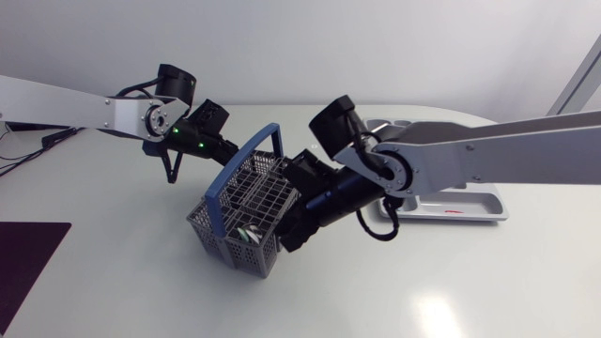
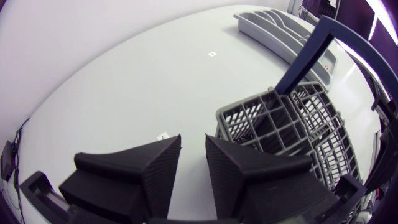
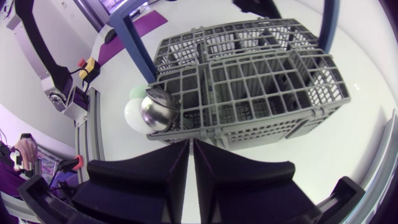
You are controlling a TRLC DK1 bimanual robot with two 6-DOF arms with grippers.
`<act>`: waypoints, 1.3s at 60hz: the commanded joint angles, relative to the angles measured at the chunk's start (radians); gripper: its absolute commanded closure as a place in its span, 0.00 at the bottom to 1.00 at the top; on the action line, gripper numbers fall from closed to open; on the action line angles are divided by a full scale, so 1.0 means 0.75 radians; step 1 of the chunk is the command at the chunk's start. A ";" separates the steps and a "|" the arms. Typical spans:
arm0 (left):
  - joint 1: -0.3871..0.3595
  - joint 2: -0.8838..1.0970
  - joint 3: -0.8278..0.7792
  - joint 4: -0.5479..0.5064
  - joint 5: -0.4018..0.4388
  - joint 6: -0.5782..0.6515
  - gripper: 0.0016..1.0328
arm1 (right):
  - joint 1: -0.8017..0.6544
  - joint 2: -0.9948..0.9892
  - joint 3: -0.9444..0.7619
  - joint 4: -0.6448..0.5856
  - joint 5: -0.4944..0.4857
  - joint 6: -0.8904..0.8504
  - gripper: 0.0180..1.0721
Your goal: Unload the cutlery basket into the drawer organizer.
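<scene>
The grey cutlery basket (image 1: pixel 242 208) with its blue handle (image 1: pixel 246 155) stands mid-table, upright. A metal spoon (image 3: pixel 155 111) and pale plastic cutlery (image 3: pixel 133 114) poke out of one end compartment. My right gripper (image 3: pixel 191 149) is shut, nothing visible between its fingers, its tips just short of the basket (image 3: pixel 261 87) wall beside the spoon. My left gripper (image 2: pixel 193 155) hovers at the basket's (image 2: pixel 292 130) far side near the handle, open by a narrow gap with nothing in it. The grey drawer organizer (image 1: pixel 474 202) lies at the right, partly behind my right arm.
The organizer (image 2: pixel 273 28) shows several long compartments. A dark mat (image 1: pixel 23 253) lies at the table's left front edge. Bare white tabletop stretches in front of the basket and toward the right front.
</scene>
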 commanded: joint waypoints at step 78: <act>0.048 -0.837 -0.785 -0.357 0.143 0.380 0.68 | -0.359 0.535 0.531 0.111 -0.105 0.036 0.86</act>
